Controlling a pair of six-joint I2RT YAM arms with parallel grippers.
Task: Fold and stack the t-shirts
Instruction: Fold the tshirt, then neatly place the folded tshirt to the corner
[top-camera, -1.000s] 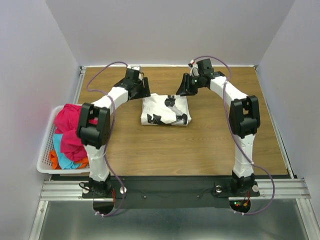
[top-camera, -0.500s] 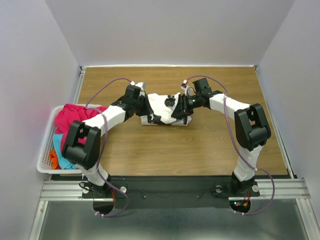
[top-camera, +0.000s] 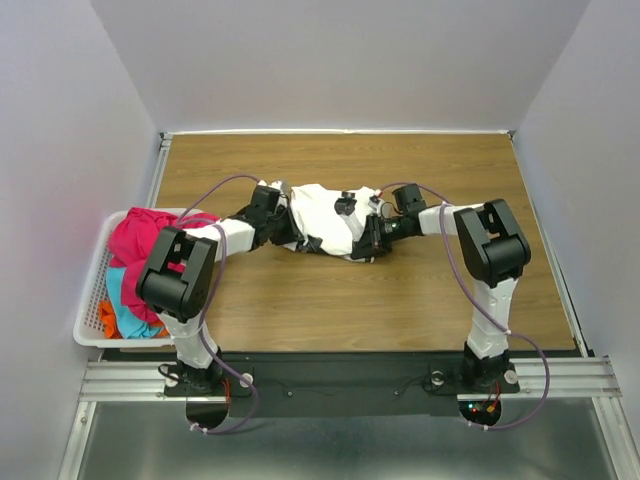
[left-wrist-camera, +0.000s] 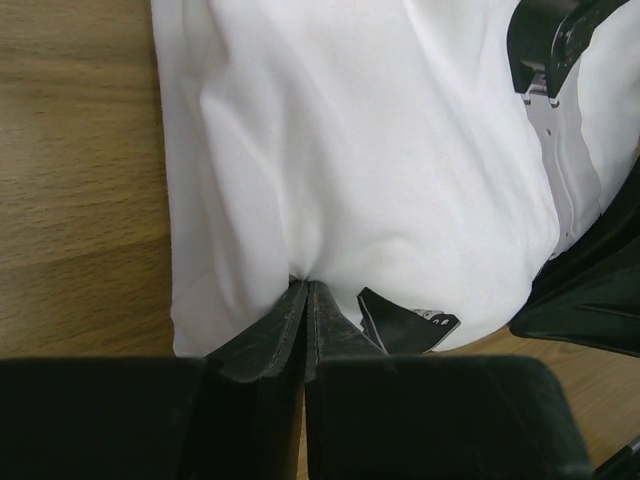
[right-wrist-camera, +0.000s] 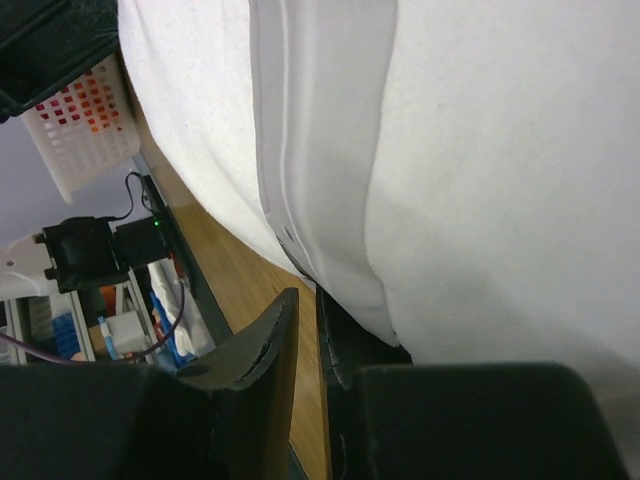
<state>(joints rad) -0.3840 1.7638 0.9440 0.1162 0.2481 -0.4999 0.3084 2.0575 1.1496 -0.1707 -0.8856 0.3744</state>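
On the tabletop (top-camera: 400, 290), the white t-shirt (top-camera: 322, 218) sits bunched, pinched by the closed left gripper (left-wrist-camera: 305, 290) and the nearly closed right gripper (right-wrist-camera: 305, 300). The basket (top-camera: 88, 300) at the left edge holds a magenta t-shirt (top-camera: 140, 245), a cyan t-shirt (top-camera: 125, 300) and an orange t-shirt (top-camera: 108, 318).

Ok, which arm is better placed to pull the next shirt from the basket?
Probably left: the basket sits on its side, while the right pincer is beyond the white t-shirt.
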